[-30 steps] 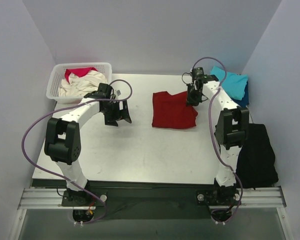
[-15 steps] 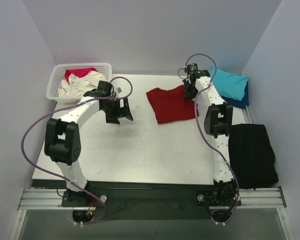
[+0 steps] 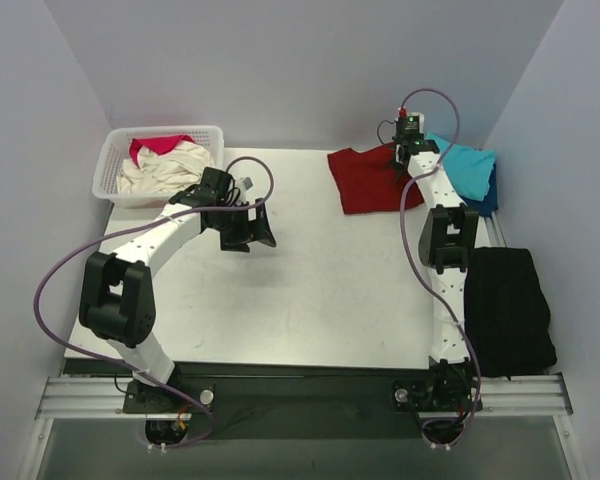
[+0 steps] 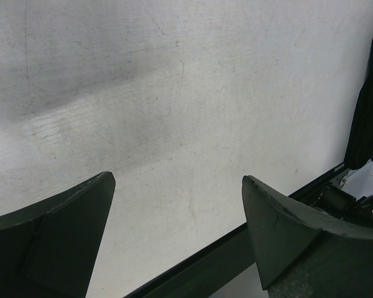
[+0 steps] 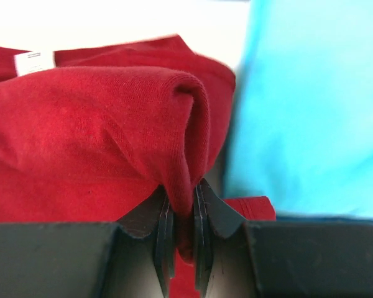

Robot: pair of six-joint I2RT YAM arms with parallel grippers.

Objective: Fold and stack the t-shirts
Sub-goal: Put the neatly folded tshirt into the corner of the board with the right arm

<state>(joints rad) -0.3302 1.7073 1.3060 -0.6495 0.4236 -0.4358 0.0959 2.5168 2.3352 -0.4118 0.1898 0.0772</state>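
White walls box in a scuffed table [image 3: 310,300], where the right gripper [image 5: 181,208] is pinched almost closed on a bunched fold of the dark red t-shirt [image 3: 365,182]. The garment lies folded at the far edge of the surface, just beside the turquoise t-shirt [image 3: 465,168], which sits on top of a navy t-shirt [image 3: 490,200] in the far right corner. Whether red and turquoise cloth actually touch is hard to tell.

The left gripper [image 4: 177,236] hangs over bare tabletop near the middle, jaws spread wide and holding nothing. At far left, a white basket [image 3: 108,170] holds a cream t-shirt [image 3: 165,175] and a pink-red t-shirt [image 3: 160,145], both unfolded. A black cloth [image 3: 510,310] drapes off the right side.

The step in hand appears to be bringing the red shirt onto the stack. Only a narrow pinch of fabric is gripped, so a slow lift should help the fold hold together. The trailing edge likely needs to clear the turquoise shirt before being lowered flat and square with it. The jaws should part only once the cloth rests fully.
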